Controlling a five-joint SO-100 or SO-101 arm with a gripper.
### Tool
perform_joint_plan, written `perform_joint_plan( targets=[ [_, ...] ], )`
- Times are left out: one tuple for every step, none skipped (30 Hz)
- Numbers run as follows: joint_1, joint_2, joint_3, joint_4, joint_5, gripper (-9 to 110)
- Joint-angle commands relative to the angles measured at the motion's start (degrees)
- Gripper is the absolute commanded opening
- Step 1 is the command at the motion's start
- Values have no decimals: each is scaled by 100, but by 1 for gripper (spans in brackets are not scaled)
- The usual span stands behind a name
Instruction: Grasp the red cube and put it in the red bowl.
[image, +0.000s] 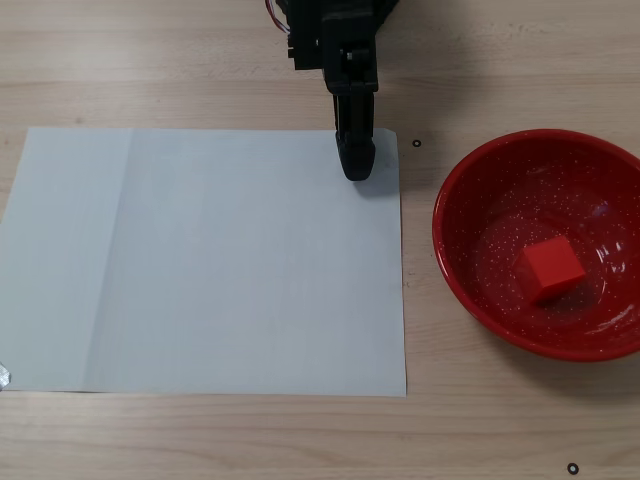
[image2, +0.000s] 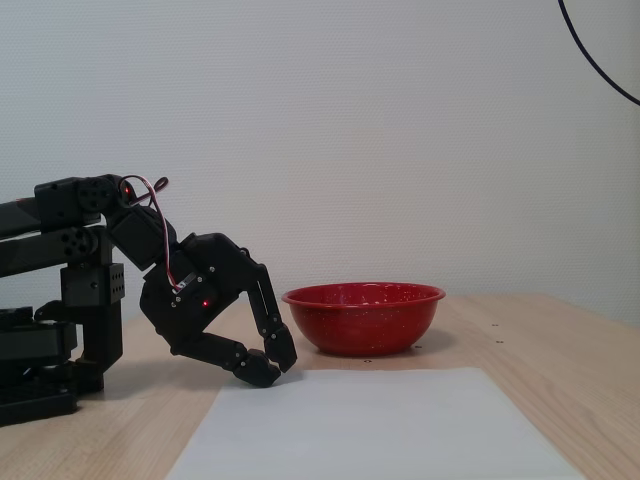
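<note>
The red cube (image: 551, 268) lies inside the red bowl (image: 470, 175), a little right of its middle, in a fixed view from above. In a fixed view from the side only the bowl (image2: 363, 318) shows; its wall hides the cube. My black gripper (image: 358, 168) is shut and empty, its tips low over the top right corner of a white paper sheet (image: 210, 260), left of the bowl. From the side the gripper (image2: 277, 368) hangs just above the table, apart from the bowl.
The white paper sheet (image2: 370, 425) covers the middle of the wooden table (image: 200, 60). Small black marks (image: 416, 143) dot the wood near the bowl and at the front (image: 572, 467). The arm's base (image2: 50, 340) stands at the left in the side view.
</note>
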Motion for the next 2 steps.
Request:
perform_joint_plan(
  targets=[
    [88, -62, 44, 62, 105, 0],
    [88, -62, 44, 62, 105, 0]
  ],
)
